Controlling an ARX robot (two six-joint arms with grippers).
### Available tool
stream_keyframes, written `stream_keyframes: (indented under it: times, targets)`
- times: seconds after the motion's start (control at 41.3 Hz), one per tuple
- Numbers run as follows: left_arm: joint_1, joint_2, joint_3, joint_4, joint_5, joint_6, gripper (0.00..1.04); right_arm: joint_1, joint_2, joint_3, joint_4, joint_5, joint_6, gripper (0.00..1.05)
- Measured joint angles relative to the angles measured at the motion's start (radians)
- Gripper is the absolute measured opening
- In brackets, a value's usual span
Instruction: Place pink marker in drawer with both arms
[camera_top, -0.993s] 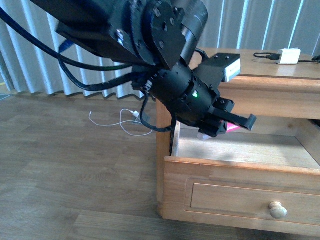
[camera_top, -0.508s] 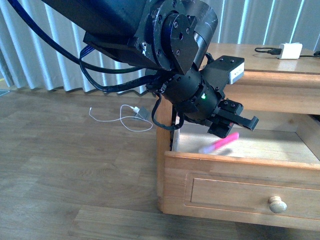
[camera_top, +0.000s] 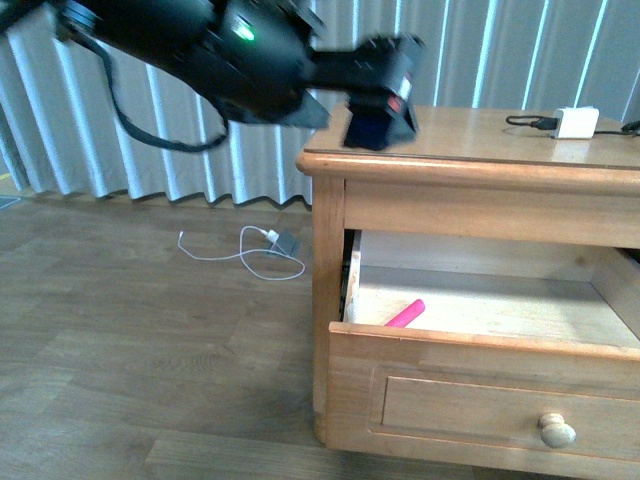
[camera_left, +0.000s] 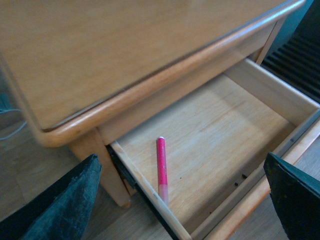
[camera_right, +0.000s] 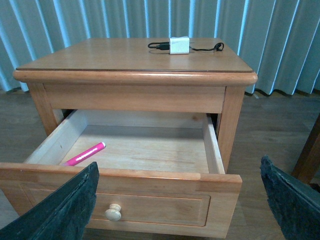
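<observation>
The pink marker (camera_top: 405, 314) (camera_left: 161, 168) (camera_right: 85, 153) lies loose on the floor of the pulled-out wooden drawer (camera_top: 480, 375) (camera_left: 280, 97) (camera_right: 150, 177), close to its side wall. My left gripper (camera_top: 380, 95) (camera_left: 182, 200) is open, empty, and raised above the cabinet's top corner, well clear of the marker. My right gripper (camera_right: 182, 200) is open in front of the drawer, facing its panel and round knob (camera_right: 113, 212); it does not show in the front view.
A white charger with a black cable (camera_top: 577, 121) (camera_right: 179, 45) sits on the cabinet top (camera_top: 480, 140). A white cable and adapter (camera_top: 265, 250) lie on the wooden floor beside the cabinet. Striped curtains hang behind.
The left gripper let go of the marker, which dropped onto the drawer floor. The left arm then rose up and left, out of the drawer to above the cabinet top.
</observation>
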Motion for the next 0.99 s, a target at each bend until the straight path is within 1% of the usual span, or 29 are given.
stream_keyframes:
  times: [0.073, 0.291, 0.484, 0.654, 0.751, 0.847, 0.872, 0.944, 0.993]
  targets:
    - [0.042, -0.106, -0.065, 0.013, 0.007, 0.0, 0.99, 0.0, 0.0, 0.0, 0.0, 0.0, 0.0, 0.96]
    - [0.229, -0.465, -0.327, 0.024, 0.024, -0.028, 0.99, 0.0, 0.0, 0.0, 0.0, 0.0, 0.0, 0.96]
    - [0.375, -0.72, -0.523, -0.041, 0.064, -0.066, 0.99, 0.0, 0.0, 0.0, 0.0, 0.0, 0.0, 0.96]
    - [0.469, -0.827, -0.605, -0.046, 0.077, -0.127, 0.99, 0.0, 0.0, 0.0, 0.0, 0.0, 0.0, 0.96]
    - [0.494, -0.849, -0.625, -0.047, 0.063, -0.15, 0.99, 0.0, 0.0, 0.0, 0.0, 0.0, 0.0, 0.96]
    - [0.495, -0.849, -0.628, -0.047, 0.066, -0.156, 0.99, 0.0, 0.0, 0.0, 0.0, 0.0, 0.0, 0.96]
    - [0.483, -0.855, -0.64, -0.019, 0.023, -0.16, 0.96, 0.0, 0.0, 0.0, 0.0, 0.0, 0.0, 0.96]
    - [0.428, -0.889, -0.717, 0.129, -0.182, -0.174, 0.86, 0.0, 0.0, 0.0, 0.0, 0.0, 0.0, 0.96]
    - [0.403, -0.916, -0.773, 0.207, -0.279, -0.178, 0.79, 0.0, 0.0, 0.0, 0.0, 0.0, 0.0, 0.96]
